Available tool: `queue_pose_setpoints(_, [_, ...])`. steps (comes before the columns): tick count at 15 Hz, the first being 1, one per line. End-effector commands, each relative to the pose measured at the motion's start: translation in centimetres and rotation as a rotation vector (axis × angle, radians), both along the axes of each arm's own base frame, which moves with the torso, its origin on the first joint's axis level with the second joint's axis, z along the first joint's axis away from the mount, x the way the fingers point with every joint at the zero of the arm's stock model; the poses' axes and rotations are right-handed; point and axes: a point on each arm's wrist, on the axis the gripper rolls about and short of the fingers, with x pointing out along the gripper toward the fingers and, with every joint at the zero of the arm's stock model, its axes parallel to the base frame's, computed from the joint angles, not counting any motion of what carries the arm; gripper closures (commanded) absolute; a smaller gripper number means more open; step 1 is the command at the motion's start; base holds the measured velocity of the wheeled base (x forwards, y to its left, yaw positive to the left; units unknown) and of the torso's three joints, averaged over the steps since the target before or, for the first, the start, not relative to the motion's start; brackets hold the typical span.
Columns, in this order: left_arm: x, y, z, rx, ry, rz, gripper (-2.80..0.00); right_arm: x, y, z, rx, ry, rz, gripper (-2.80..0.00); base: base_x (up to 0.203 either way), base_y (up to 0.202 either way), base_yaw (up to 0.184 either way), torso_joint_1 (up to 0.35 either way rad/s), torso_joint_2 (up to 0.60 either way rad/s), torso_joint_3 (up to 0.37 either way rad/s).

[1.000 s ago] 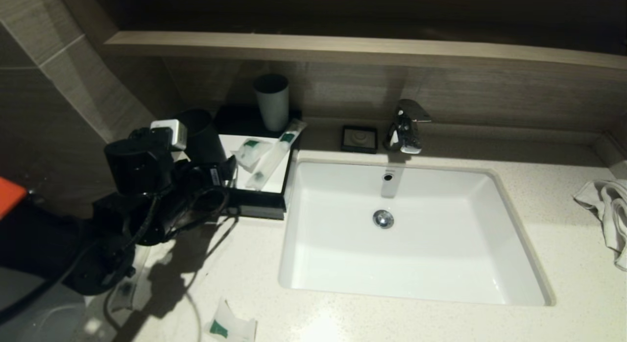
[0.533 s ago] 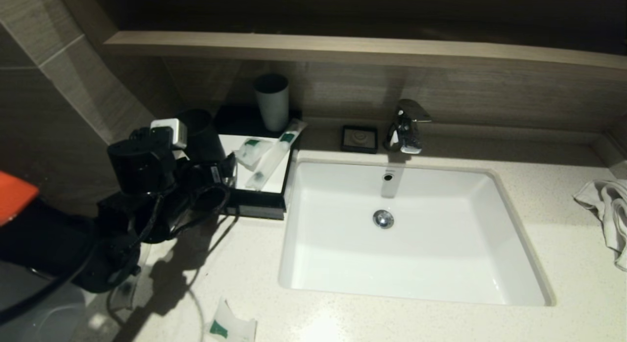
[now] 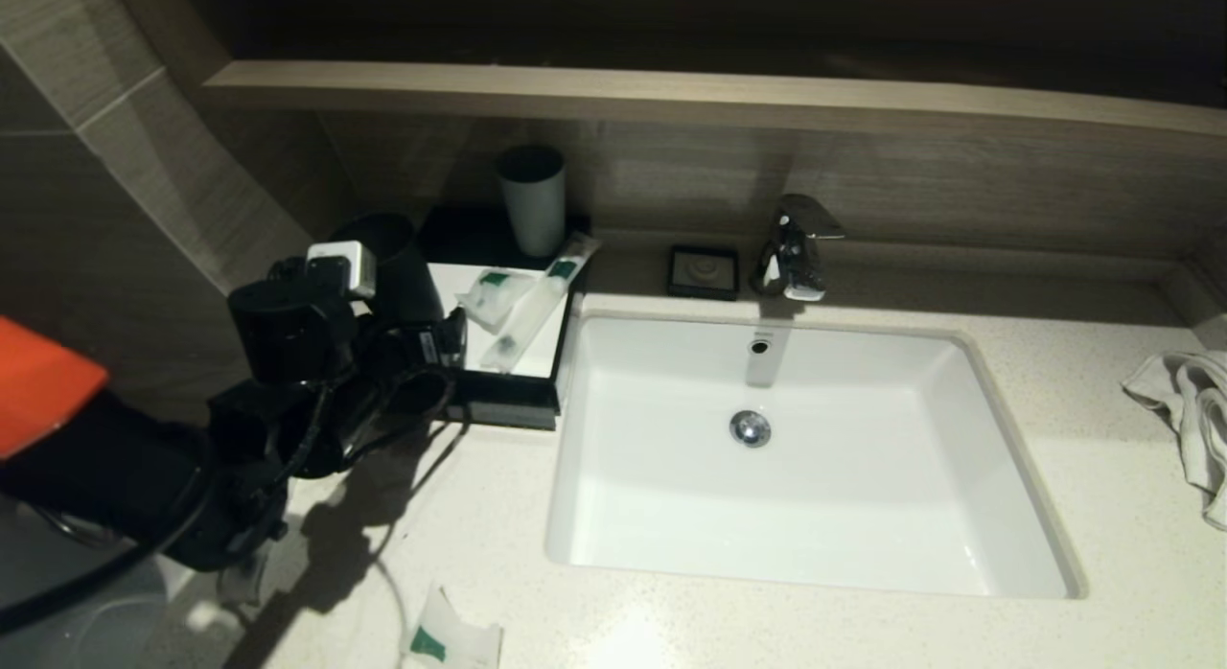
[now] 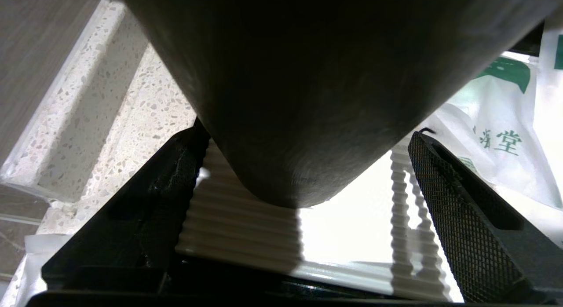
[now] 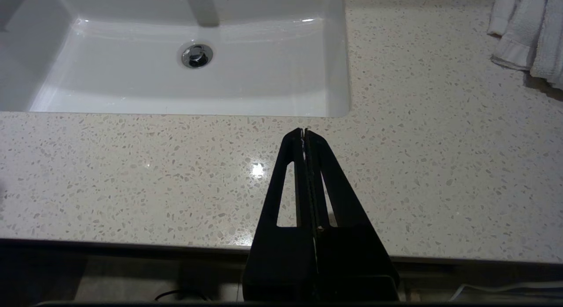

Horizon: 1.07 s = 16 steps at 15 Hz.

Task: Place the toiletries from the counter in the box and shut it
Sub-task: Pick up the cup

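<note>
Advancing left gripper [image 3: 451, 338] toward box [image 3: 508, 410] | fingers apart around dark cup [image 4: 299, 87]

Left arm reaching forward at far left, left hand [image 4: 303, 184] with fingers [image 4: 462, 219] spread wide, seemingly gripping nothing. Right hand [image 5: 304, 135] parked low, fingers pressed together.

Dark cup [image 4: 303, 91] looming between spread fingers [image 4: 462, 219] of left hand [image 4: 303, 201], over ribbed white tray [image 4: 246, 228]; white green-printed sachets [image 4: 497, 135] beside; speckled desk [image 4: 132, 113] behind.
</note>
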Motion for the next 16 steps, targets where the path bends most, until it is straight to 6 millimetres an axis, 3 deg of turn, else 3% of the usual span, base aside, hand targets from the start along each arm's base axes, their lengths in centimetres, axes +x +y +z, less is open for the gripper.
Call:
queue_pose_setpoints(1, [0.20, -0.07, -0.02, 0.003, -0.008, 0.002, -2.80, 0.00, 0.00, 0.00, -0.001, 0.000, 0.000, 0.00, 0.000, 0.000, 0.000, 0.000, 0.00, 0.000])
queue_pose_setpoints(9, [0.28, 0.02, 0.25, 0.024, -0.018, 0.004, -2.80, 0.00, 0.00, 0.00, -0.001, 0.000, 0.000, 0.00, 0.000, 0.000, 0.000, 0.000, 0.00, 0.000])
queue_pose_setpoints(10, [0.27, 0.02, 0.25, 0.029, -0.018, 0.005, 0.00, 0.00, 0.00, 0.00, 0.001, 0.000, 0.000, 0.00, 0.000, 0.000, 0.000, 0.000, 0.00, 0.000])
queue_pose_setpoints(16, [0.25, 0.09, 0.28, 0.031, -0.020, 0.012, 0.00, 0.00, 0.00, 0.00, 0.001, 0.000, 0.000, 0.00, 0.000, 0.000, 0.000, 0.000, 0.00, 0.000])
